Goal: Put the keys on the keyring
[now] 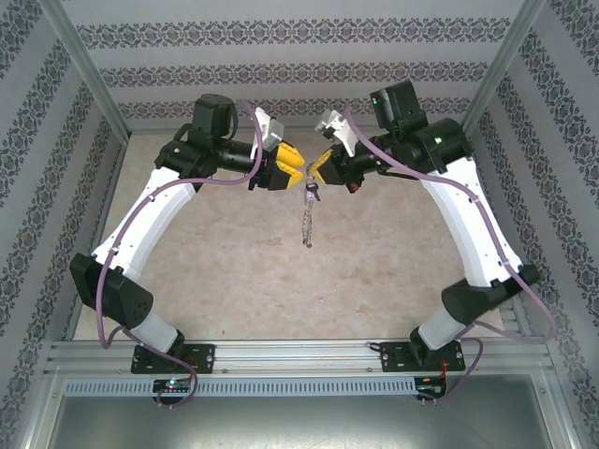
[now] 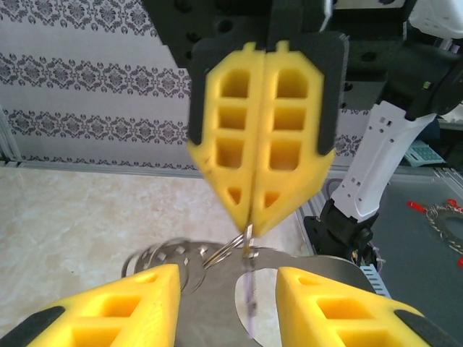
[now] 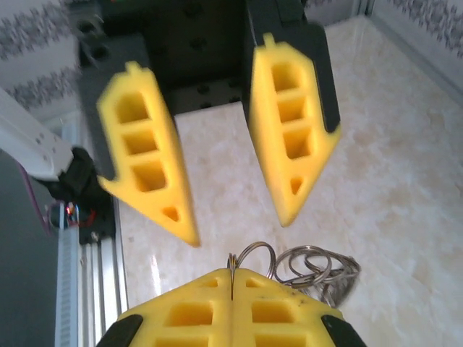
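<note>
Below the right claw point(image 1: 312, 175), silvery keyring point(image 1: 307, 221) loops dangle.

Right claw point(image 2: 251, 225) with matt yellow moulded plastic pads point(image 2: 202, 130) in black plastic backing, shiny thin silvery metal-wire keyring point(image 3: 311, 264), smooth, faintly glossy beige stone-look table point(image 1: 234, 271), smooth white plastic arm shell point(image 1: 159, 210), matt silvery metal rail point(image 1: 299, 354).

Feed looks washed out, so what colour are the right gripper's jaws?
Yellow; the right gripper shows best in the left wrist view.
</note>
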Available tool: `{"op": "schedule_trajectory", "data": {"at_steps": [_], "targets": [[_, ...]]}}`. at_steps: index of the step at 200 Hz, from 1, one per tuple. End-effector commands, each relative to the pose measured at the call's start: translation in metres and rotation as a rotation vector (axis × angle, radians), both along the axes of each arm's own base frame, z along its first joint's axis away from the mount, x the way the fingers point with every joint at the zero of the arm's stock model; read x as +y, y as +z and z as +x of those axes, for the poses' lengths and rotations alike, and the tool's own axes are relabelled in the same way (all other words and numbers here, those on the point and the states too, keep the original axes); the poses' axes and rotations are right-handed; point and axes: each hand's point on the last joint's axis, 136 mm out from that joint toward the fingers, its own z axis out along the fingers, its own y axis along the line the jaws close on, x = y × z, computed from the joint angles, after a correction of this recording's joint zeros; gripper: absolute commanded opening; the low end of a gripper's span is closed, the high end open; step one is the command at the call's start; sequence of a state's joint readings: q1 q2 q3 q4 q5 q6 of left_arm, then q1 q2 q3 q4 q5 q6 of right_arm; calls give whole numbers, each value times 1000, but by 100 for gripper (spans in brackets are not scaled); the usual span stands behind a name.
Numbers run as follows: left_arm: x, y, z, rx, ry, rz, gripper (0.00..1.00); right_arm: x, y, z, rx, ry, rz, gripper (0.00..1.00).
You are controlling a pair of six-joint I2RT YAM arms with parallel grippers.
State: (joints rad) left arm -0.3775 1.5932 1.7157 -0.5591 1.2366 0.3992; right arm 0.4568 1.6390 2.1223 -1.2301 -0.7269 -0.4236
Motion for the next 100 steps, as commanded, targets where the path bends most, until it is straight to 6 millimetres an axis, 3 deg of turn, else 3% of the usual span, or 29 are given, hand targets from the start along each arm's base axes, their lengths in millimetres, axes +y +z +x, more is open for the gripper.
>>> {"op": "schedule_trajectory", "data": {"at_steps": [1, 27, 100], "targets": [[5, 2, -5, -13, -16, 15, 40, -13, -23, -10, 41, 10, -189, 0], [6, -3, -10, 10, -38, 21, 38, -8, -28, -3, 21, 3, -266, 0], [1, -14, -15, 88, -108, 3, 30, -3, -19, -6, -3, 26, -243, 0]]}}
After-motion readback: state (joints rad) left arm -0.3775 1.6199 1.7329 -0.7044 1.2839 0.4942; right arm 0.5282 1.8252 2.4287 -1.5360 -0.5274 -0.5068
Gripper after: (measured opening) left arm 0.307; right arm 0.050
